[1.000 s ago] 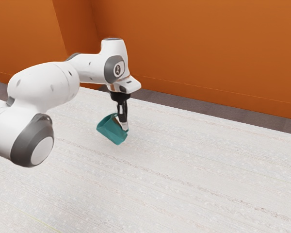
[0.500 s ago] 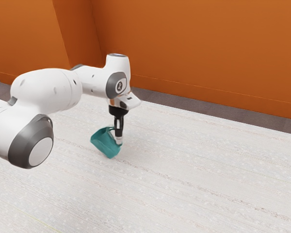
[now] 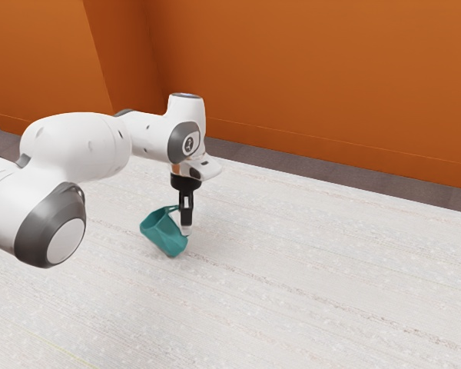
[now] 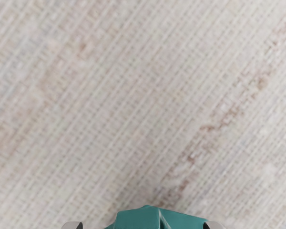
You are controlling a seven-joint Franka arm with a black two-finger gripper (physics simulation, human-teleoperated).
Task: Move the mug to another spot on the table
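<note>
In the exterior view, end effector (image 3: 186, 224) open around tilted teal mug (image 3: 162, 233)

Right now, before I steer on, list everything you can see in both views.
mug: one, teal, tilted, resting on the table at the gripper.
table: one, whitish with faint streaks, under the mug.
wall: two faces meeting in a corner, orange, behind the table.
floor: one strip, grey, between table and wall.
arm: one, white with grey joints, entering from the exterior view's left.
gripper: one, black, pointing down, open at the mug.
</note>
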